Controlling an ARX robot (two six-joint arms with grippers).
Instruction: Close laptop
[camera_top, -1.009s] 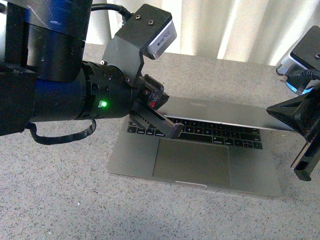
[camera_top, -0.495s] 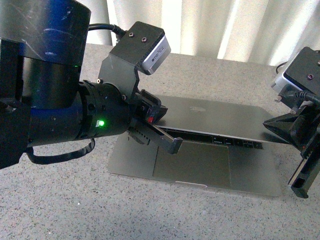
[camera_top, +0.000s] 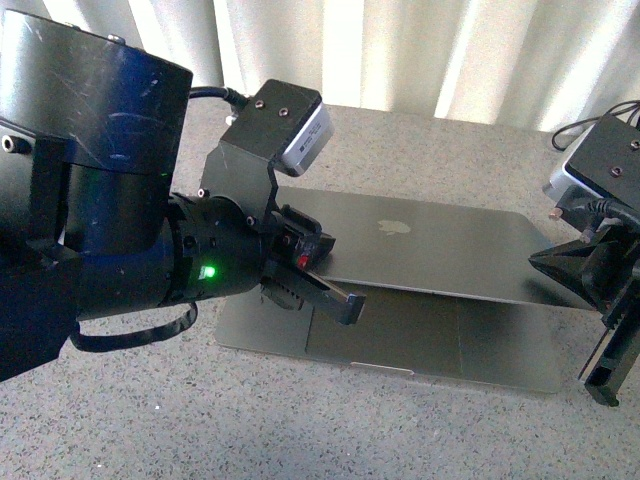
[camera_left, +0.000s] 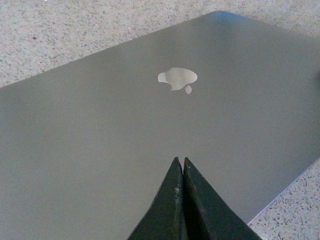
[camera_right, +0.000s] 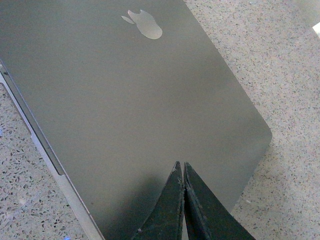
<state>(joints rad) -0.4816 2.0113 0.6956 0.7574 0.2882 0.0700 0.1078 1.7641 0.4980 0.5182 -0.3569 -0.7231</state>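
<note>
The space-grey laptop (camera_top: 440, 250) lies on the speckled table, its lid with the apple logo (camera_top: 393, 226) folded only partly down, a wide gap left at the front. The palm rest and trackpad (camera_top: 385, 335) still show. My left gripper (camera_top: 350, 305) is shut and empty at the lid's front left edge; in the left wrist view (camera_left: 180, 160) it points over the lid (camera_left: 125, 125). My right gripper (camera_top: 603, 385) is shut and empty by the laptop's right edge; in the right wrist view (camera_right: 180, 164) it hangs over the lid (camera_right: 125, 100).
The grey speckled table (camera_top: 150, 420) stretches around the laptop. White curtains (camera_top: 400, 50) hang behind the table's far edge. My bulky left arm (camera_top: 90, 220) fills the left of the front view.
The laptop lid has swung further down but is still partly open, hiding the keys. My left gripper has moved down and slightly forward with it; my right gripper has drawn a little lower.
</note>
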